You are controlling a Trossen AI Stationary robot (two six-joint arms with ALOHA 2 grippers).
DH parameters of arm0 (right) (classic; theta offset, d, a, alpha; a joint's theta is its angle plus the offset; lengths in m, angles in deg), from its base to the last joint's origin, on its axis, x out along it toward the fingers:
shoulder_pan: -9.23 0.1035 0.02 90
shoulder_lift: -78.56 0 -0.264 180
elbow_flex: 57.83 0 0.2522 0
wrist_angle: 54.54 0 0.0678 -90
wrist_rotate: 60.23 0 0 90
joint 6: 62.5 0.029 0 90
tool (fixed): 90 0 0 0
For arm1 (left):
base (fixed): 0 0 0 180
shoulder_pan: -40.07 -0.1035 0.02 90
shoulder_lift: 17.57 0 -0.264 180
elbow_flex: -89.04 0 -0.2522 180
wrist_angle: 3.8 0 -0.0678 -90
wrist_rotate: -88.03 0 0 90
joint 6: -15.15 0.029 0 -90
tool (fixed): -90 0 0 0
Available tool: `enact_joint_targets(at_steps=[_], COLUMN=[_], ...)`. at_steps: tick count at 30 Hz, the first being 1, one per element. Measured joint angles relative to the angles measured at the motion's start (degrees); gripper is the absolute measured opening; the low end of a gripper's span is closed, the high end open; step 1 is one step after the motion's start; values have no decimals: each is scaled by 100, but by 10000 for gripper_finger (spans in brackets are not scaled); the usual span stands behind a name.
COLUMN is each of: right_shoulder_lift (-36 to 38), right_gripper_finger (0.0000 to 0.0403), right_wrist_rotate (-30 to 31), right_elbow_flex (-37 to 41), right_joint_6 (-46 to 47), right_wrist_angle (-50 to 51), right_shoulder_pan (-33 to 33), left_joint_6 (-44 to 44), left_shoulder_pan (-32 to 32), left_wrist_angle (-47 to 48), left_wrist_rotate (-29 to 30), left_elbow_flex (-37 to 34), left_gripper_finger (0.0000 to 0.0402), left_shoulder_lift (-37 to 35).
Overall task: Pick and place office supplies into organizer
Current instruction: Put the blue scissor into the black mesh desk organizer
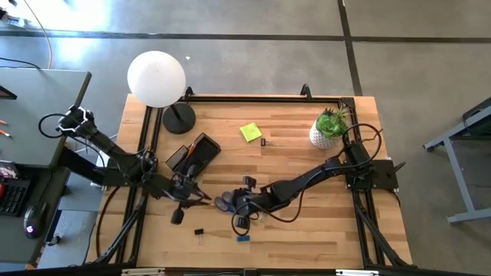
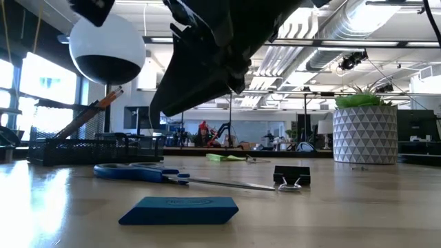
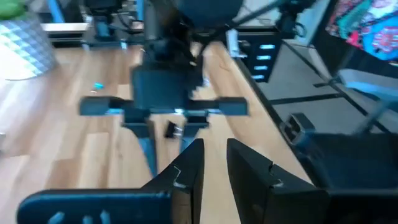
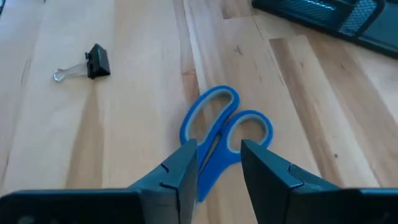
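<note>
The blue-handled scissors [image 4: 227, 124] lie flat on the table [image 2: 138, 172], blades toward the binder clip [image 2: 291, 176]. My right gripper [image 4: 217, 165] hovers over them, open, one finger on either side of the part just below the finger rings, and I see no touch. My left gripper [image 3: 214, 168] hangs near the table's front left [image 1: 196, 193], its fingers a narrow gap apart with nothing between them. The black organizer [image 1: 192, 153] holds orange pencils [image 2: 96, 114]. A blue eraser [image 2: 180, 209] and a yellow sticky-note pad [image 1: 250, 132] lie loose.
A white globe lamp [image 1: 157, 77] on a round black base stands at the far left, and a potted plant [image 1: 330, 129] at the far right. A second binder clip [image 1: 265, 141] lies by the sticky notes. Bare wood shows at the front right.
</note>
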Motion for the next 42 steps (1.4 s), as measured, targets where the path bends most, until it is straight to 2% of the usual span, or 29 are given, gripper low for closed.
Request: enact_joint_targets(at_steps=[10, 19, 26, 32, 37, 42], right_shoulder_lift=[-320, -532, -541, -584, -833, -947], right_gripper_finger=[162, 183, 164, 155, 173, 195], right_wrist_rotate=[189, 217, 598, 583, 490, 580], right_elbow_flex=[-2, -2, 0, 0, -14, -31], right_joint_6=[609, 752, 616, 489, 62, 127], right_wrist_angle=[-30, 141, 113, 70, -330, -464], right_shoulder_pan=[156, 160, 357, 363, 357, 284], left_joint_6=[-128, 23, 49, -52, -169, -307], left_shoulder_pan=[476, 459, 455, 459, 459, 459], left_wrist_angle=[-1275, -1298, -1304, -1308, -1298, -1295], left_wrist_rotate=[281, 354, 483, 483, 483, 564], left_elbow_flex=[-945, -970, -970, -970, -967, -965], left_gripper_finger=[60, 60, 60, 60, 60, 60], left_shoulder_lift=[2, 28, 26, 48, 123, 319])
